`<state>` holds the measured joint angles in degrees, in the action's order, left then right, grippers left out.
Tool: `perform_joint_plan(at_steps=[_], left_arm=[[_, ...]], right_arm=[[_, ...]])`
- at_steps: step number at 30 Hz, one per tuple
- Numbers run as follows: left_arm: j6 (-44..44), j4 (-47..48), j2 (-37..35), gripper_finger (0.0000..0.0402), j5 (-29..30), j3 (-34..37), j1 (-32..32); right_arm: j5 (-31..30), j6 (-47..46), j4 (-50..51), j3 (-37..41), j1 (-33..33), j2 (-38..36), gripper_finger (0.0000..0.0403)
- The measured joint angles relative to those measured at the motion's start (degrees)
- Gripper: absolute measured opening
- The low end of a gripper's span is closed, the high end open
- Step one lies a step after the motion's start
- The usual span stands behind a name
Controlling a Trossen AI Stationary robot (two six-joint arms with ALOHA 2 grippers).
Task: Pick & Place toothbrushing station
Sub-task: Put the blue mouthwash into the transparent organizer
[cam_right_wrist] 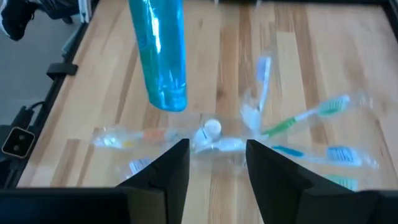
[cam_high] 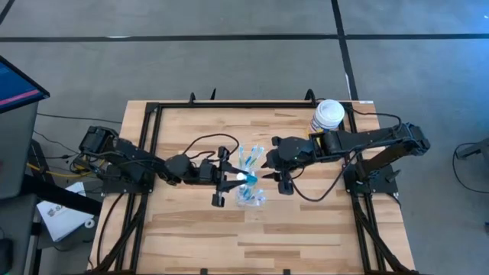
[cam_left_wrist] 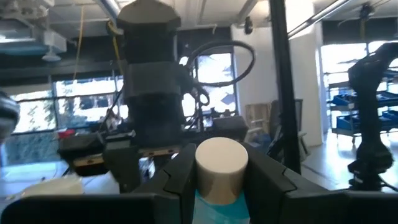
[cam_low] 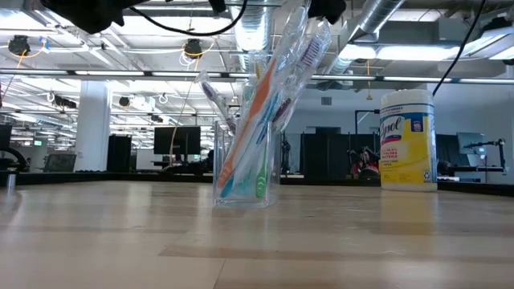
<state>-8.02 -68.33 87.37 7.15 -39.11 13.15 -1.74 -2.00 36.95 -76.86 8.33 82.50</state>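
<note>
The left pincer pinches the blue tube by its white-capped end, long axis hanging toward the clear tumbler of toothbrushes just below on the tabletop, while the right pincer, spread and empty, hovers beside it.

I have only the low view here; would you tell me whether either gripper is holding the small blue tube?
Observer: Yes. The left gripper is shut on the blue tube, gripping it near its white cap.
Operator: Thank you. Where is the tube relative to the tumbler?
Observer: It hangs in the air close beside the toothbrushes, not yet inside the tumbler.
Operator: And the right gripper?
Observer: The right gripper is open and empty, poised above the tumbler and facing down on it.
</note>
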Motion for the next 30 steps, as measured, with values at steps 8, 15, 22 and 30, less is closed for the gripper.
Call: perform_joint_plan(at_steps=[8, 15, 22, 30], left_arm=[[1.6, 5.8, -1.0, 0.0092, 3.9, 0.0, 0.0], [6.8, 18.8, -6.6, 0.0092, 5.2, 0.0, -0.3], [8.8, 25.3, -8.2, 0.0092, 5.3, 0.0, -0.3], [9.0, 31.3, -8.2, 0.0092, 5.3, 0.0, -0.4]], right_arm=[[0.0, -1.8, 3.7, 0.0, -1.5, 0.0, 0.0126], [0.2, -2.6, 5.4, 0.0, -2.7, 0.0, 0.0116], [0.2, -2.6, 5.2, 0.0, -3.3, 0.0, 0.0116], [0.2, -2.6, 4.8, 0.0, -3.3, 0.0, 0.0116]])
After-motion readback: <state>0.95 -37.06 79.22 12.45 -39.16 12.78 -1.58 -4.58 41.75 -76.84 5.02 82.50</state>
